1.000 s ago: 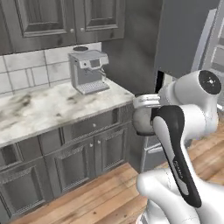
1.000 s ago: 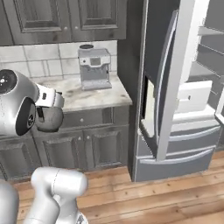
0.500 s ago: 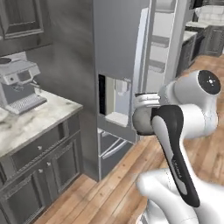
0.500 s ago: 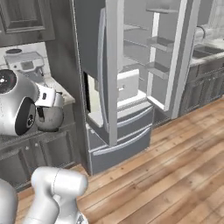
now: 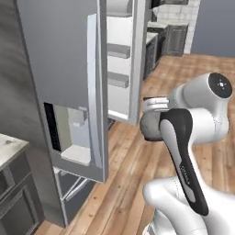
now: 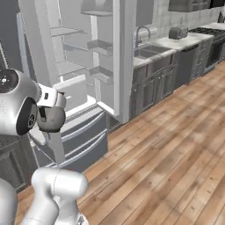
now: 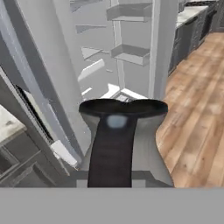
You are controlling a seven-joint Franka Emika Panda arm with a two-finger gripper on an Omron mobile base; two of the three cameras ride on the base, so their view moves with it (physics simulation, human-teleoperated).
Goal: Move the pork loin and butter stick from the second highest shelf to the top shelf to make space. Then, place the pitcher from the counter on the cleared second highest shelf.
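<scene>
Gripper (image 7: 114,181) clenched on pitcher (image 7: 122,140), carried upright just ahead of the hand | base has swung since half a second ago: counter (image 5: 7,149) now at far left, open fridge (image 6: 70,66) ahead beyond the pitcher | shelves' contents not discernible

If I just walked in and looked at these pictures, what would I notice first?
Most likely the dark pitcher, which sits big in the middle of the hand view with its flared rim up, held right at the tool. Behind it stands the tall grey fridge with its doors open and pale shelves showing inside. You'd also spot the big white robot arm over the wooden floor.
</scene>
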